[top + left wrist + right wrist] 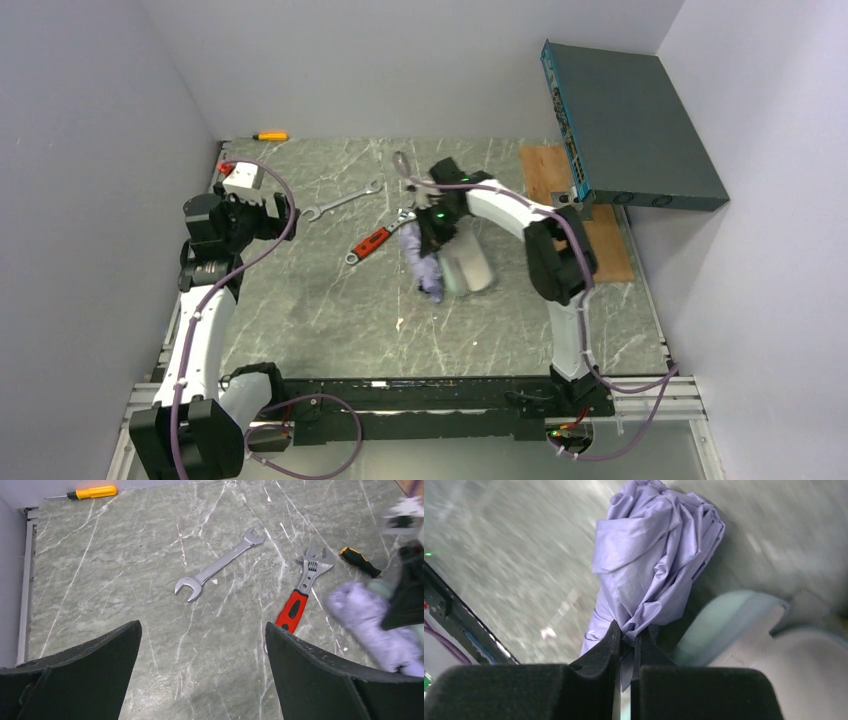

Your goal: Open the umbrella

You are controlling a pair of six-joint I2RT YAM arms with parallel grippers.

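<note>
The umbrella (425, 265) is folded, a bundle of pale lavender fabric held and moved by my right gripper mid-table. It also shows in the right wrist view (649, 555) and at the right edge of the left wrist view (372, 627). My right gripper (432, 228) is over its far end. In the right wrist view the right gripper (628, 637) is shut on a pinch of the umbrella's fabric and a dark strap. The shaft and handle are hidden. My left gripper (258, 205) is at the far left, open and empty (202, 630), well apart from the umbrella.
A mint-green oval case (467, 268) lies against the umbrella's right side (724, 625). A steel wrench (220, 564) and a red-handled adjustable wrench (302, 592) lie left of it, a black screwdriver (360, 561) behind it. An orange screwdriver (270, 136) lies at the back. A dark box (630, 125) overhangs a wooden board (600, 230).
</note>
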